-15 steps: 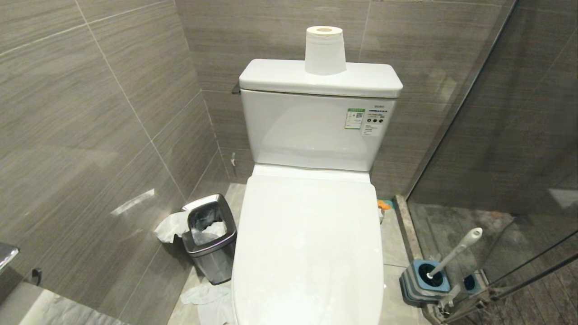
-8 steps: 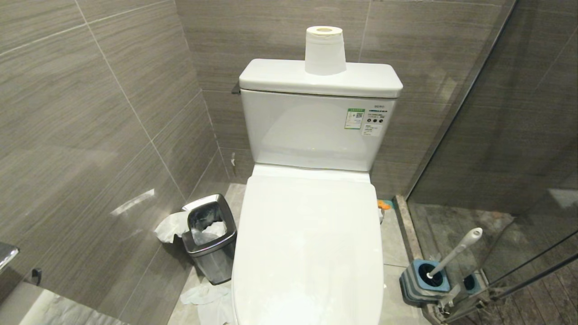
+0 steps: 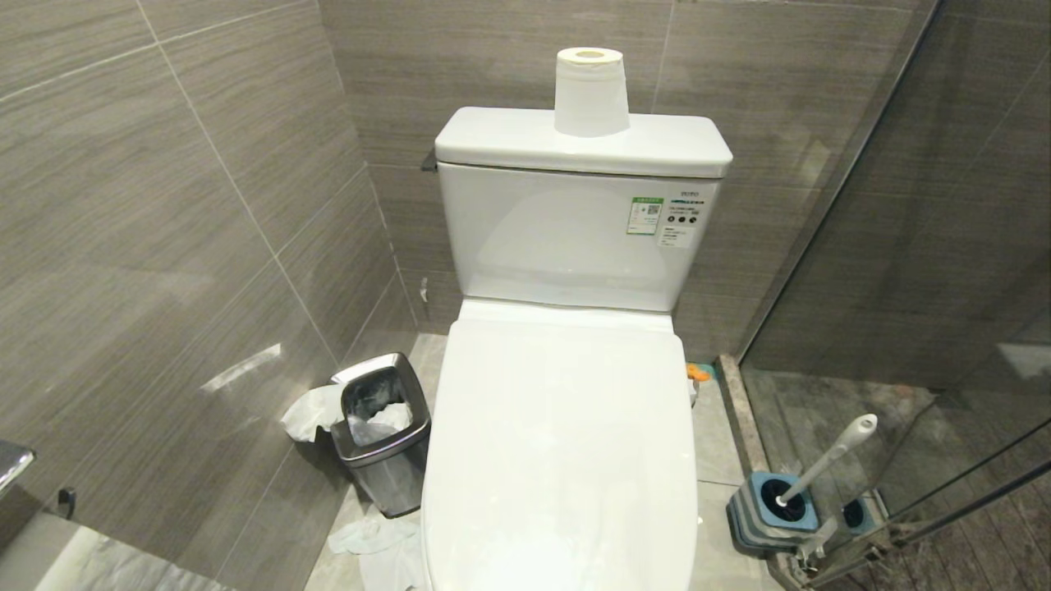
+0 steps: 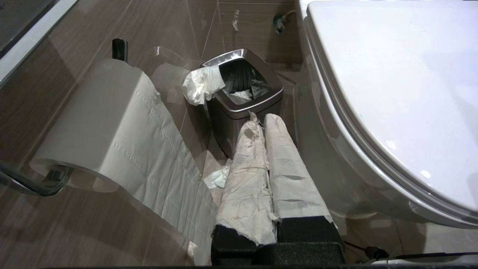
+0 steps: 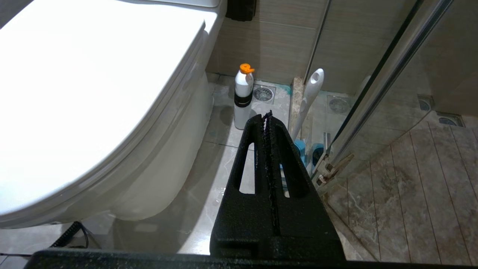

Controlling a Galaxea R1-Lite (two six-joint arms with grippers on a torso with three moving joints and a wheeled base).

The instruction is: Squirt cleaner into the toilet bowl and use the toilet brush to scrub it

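Nothing has shifted beside the toilet bowl (image 3: 558, 460), lid down: both grippers' fingers (image 4: 261, 157) (image 5: 267, 149) stay pressed together, empty, so the toilet brush (image 3: 825, 460) waits untouched.

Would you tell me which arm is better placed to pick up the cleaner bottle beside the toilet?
The right. The right gripper, fingers shut, looks out at the cleaner bottle and toilet brush on the floor. The left gripper, also shut, faces the steel waste bin on the toilet's other side.
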